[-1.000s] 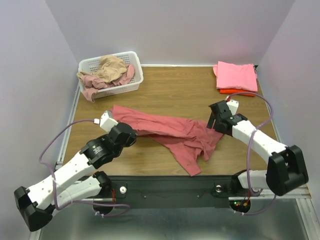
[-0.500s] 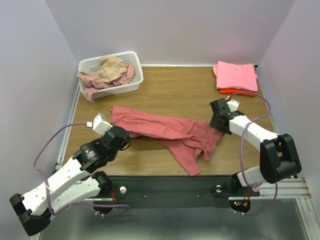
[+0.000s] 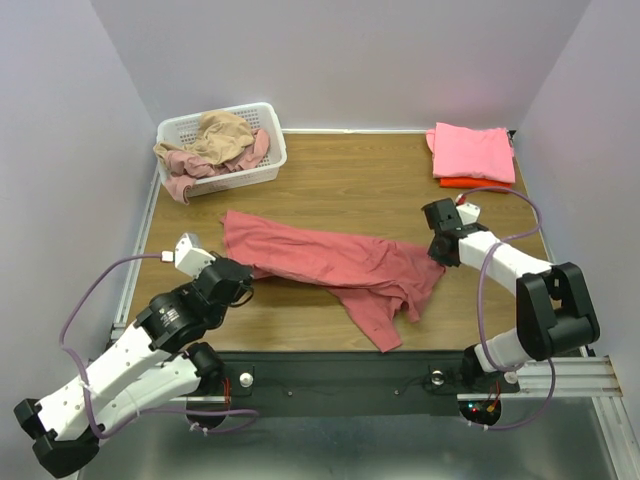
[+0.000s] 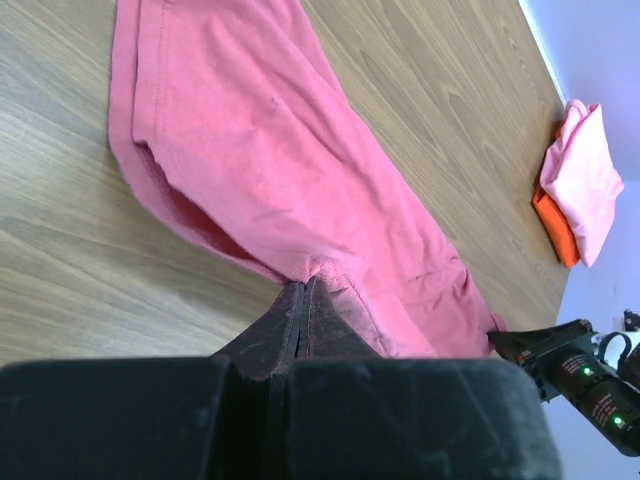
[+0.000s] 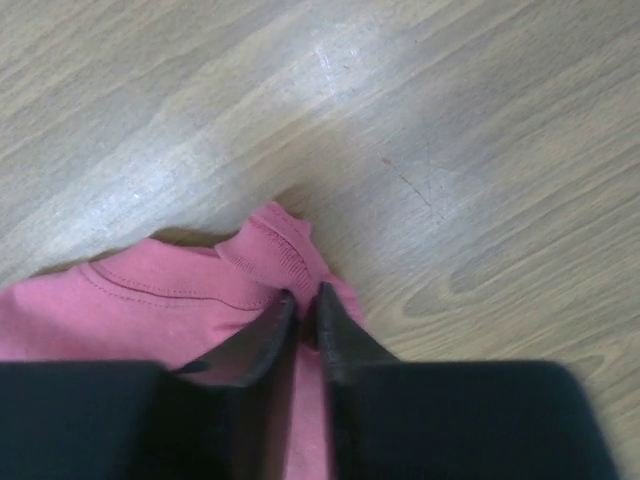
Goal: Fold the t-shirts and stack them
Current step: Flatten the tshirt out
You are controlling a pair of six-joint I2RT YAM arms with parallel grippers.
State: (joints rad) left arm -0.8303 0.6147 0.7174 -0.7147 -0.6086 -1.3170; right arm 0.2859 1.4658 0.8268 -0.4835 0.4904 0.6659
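Observation:
A dusty red t-shirt point(image 3: 330, 262) lies stretched out and crumpled across the middle of the table. My left gripper point(image 3: 248, 278) is shut on its near left edge; in the left wrist view the fingertips point(image 4: 305, 287) pinch a fold of the cloth point(image 4: 260, 150). My right gripper point(image 3: 438, 257) is at the shirt's right end. Its jaws point(image 5: 303, 300) are shut on a ribbed edge of the shirt point(image 5: 150, 310). A folded bright pink t-shirt point(image 3: 472, 152) rests on an orange-red one point(image 3: 468, 183) at the back right.
A white lattice basket point(image 3: 245, 178) stands at the back left with a tan shirt point(image 3: 222, 135) and a pale rose shirt point(image 3: 185, 182) spilling over its side. Walls close in the table on three sides.
My right gripper has shut on the shirt's right edge. My left arm has drawn back toward the near left with the shirt's edge still in its grip.

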